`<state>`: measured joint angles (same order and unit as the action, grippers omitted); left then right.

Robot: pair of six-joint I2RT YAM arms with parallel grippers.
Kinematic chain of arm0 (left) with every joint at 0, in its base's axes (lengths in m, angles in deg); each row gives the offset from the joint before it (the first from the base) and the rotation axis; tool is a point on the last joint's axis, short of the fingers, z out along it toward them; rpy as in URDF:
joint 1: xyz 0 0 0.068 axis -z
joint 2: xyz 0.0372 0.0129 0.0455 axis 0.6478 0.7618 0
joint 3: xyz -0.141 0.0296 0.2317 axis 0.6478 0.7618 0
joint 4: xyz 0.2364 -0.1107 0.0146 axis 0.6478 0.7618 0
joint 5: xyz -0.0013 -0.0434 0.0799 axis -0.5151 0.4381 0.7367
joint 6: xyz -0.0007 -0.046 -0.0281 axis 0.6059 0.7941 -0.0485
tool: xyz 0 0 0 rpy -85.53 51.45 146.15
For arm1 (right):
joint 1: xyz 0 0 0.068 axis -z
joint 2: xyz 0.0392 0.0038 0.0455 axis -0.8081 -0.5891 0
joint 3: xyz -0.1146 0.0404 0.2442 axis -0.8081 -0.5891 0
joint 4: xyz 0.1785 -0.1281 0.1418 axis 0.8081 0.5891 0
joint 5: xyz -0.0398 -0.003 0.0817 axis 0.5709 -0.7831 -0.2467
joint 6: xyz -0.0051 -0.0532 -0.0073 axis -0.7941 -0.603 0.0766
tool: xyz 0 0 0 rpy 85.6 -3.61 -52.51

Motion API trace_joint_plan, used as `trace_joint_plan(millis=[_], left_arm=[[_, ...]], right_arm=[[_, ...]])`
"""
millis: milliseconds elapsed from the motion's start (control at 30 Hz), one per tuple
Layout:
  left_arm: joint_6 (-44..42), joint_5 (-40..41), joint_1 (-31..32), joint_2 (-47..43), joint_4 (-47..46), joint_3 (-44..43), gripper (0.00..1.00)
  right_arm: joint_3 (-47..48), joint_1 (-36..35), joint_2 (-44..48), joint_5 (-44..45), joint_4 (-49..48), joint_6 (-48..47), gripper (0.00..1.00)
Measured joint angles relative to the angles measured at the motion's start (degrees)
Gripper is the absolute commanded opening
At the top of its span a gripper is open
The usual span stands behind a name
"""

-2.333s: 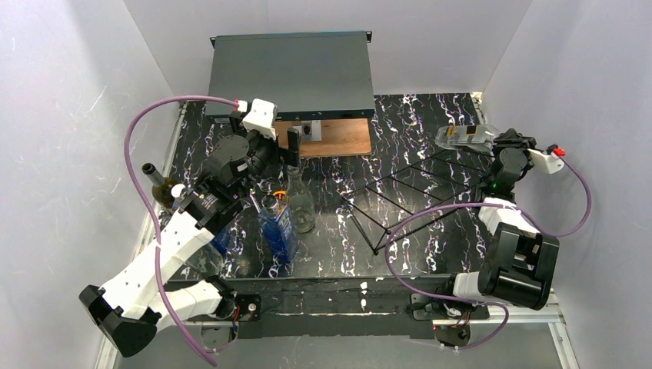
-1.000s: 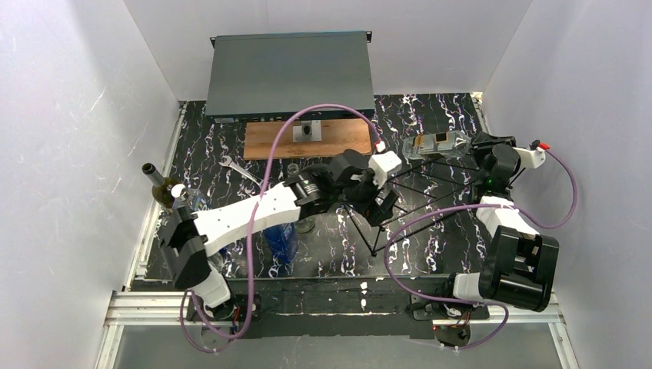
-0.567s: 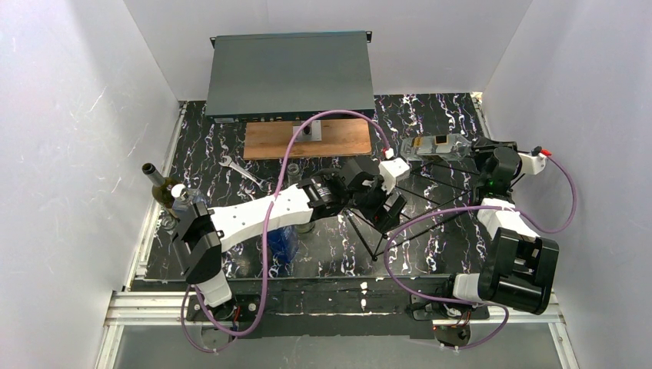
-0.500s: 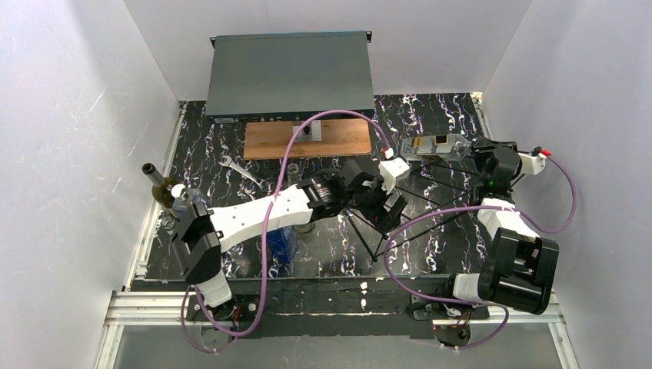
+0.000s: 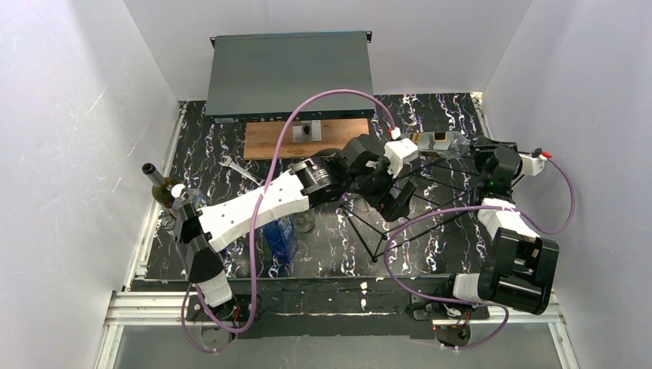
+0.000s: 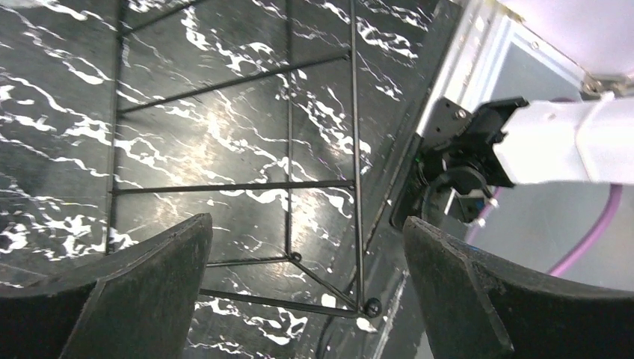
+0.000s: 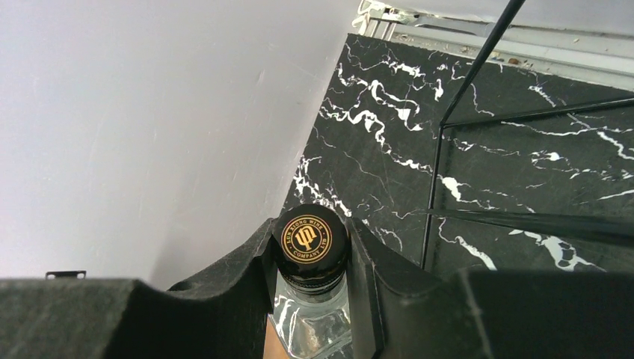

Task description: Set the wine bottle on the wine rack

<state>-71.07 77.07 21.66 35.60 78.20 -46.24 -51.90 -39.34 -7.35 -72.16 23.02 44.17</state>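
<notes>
The wine bottle point(image 5: 437, 142) is clear glass with a black, gold-printed cap point(image 7: 310, 238). My right gripper point(image 5: 478, 150) is shut on its cap and holds it lying sideways over the far end of the wine rack point(image 5: 374, 247), a black wire frame. In the right wrist view my right gripper point(image 7: 310, 258) has rack wires point(image 7: 434, 172) to its right. My left gripper point(image 5: 400, 201) is open and empty, reaching over the middle of the rack. In the left wrist view the left gripper point(image 6: 306, 232) has the rack's wires point(image 6: 288, 149) below, between the fingers.
A dark green bottle point(image 5: 158, 184) stands at the left edge. A blue bottle point(image 5: 281, 237) and a clear bottle point(image 5: 304, 221) stand left of the rack. A wrench point(image 5: 238, 169), a wooden board point(image 5: 307, 140) and a grey box point(image 5: 292, 73) lie behind.
My left arm has swung from the left side across to the rack, then lifted slightly toward the back. My right gripper has carried the bottle left, over the rack's far end.
</notes>
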Motion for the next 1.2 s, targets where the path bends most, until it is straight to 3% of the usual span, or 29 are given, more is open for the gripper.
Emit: trace_joint_plan(millis=[100, 267, 367, 733, 867, 933, 1200], left_arm=[[0.26, -3.87, 0.02, 0.83, 1.4, 0.0, 0.91], [0.2, -8.41, 0.35, 1.99, 2.01, 1.49, 0.95], [0.22, -10.73, 0.83, 1.92, 1.55, 3.06, 0.9], [1.84, -6.03, 1.9, 2.32, 0.81, 6.64, 0.43], [2.99, -2.99, 1.88, 2.95, 1.03, 6.73, 0.12], [3.15, -0.37, 2.47, 2.8, 0.96, 6.93, 0.02], [1.01, 5.73, 3.69, 0.0, -2.25, 10.99, 0.0]], right_arm=[[0.0, 0.0, 0.02, -0.2, 0.0, 2.05, 0.01], [0.0, 0.0, 0.9, -0.15, 0.9, 5.14, 0.01], [0.0, 0.0, 2.23, 0.07, 2.25, 6.45, 0.01], [-0.04, 0.15, 4.55, 1.79, 4.26, 11.32, 0.01], [-0.04, 0.35, 5.62, 2.25, 5.25, 12.17, 0.01], [-0.04, 0.46, 6.14, 2.49, 5.42, 12.2, 0.01], [-0.02, 0.57, 6.84, 2.43, 4.66, 10.69, 0.01]])
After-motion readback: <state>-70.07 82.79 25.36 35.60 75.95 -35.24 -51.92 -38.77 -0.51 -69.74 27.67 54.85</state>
